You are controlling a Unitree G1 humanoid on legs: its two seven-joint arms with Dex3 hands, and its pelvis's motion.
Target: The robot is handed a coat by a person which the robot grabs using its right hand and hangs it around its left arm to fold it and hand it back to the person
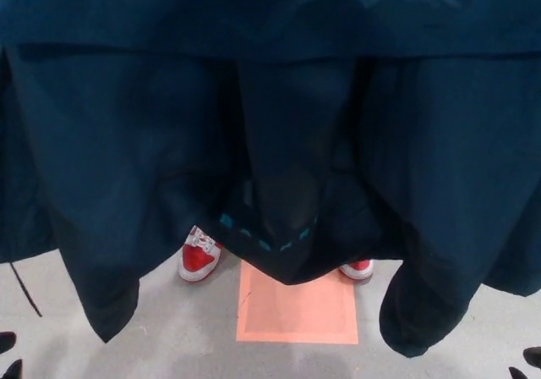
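A dark teal coat (270,117) hangs spread across almost the whole head view, its sleeves and hem dangling down toward the floor. A thin black drawstring (25,290) trails from its left side. Beneath the hem show a person's red and white shoes (199,259), facing me. Only the black tips of my left hand (8,355) poke in at the bottom left corner, apart from the coat, with floor showing between them. My right hand (526,364) shows the same way at the bottom right corner, spread and holding nothing.
An orange rectangle (296,307) is marked on the grey floor (186,328) in front of the person's feet. The coat hides everything above floor level.
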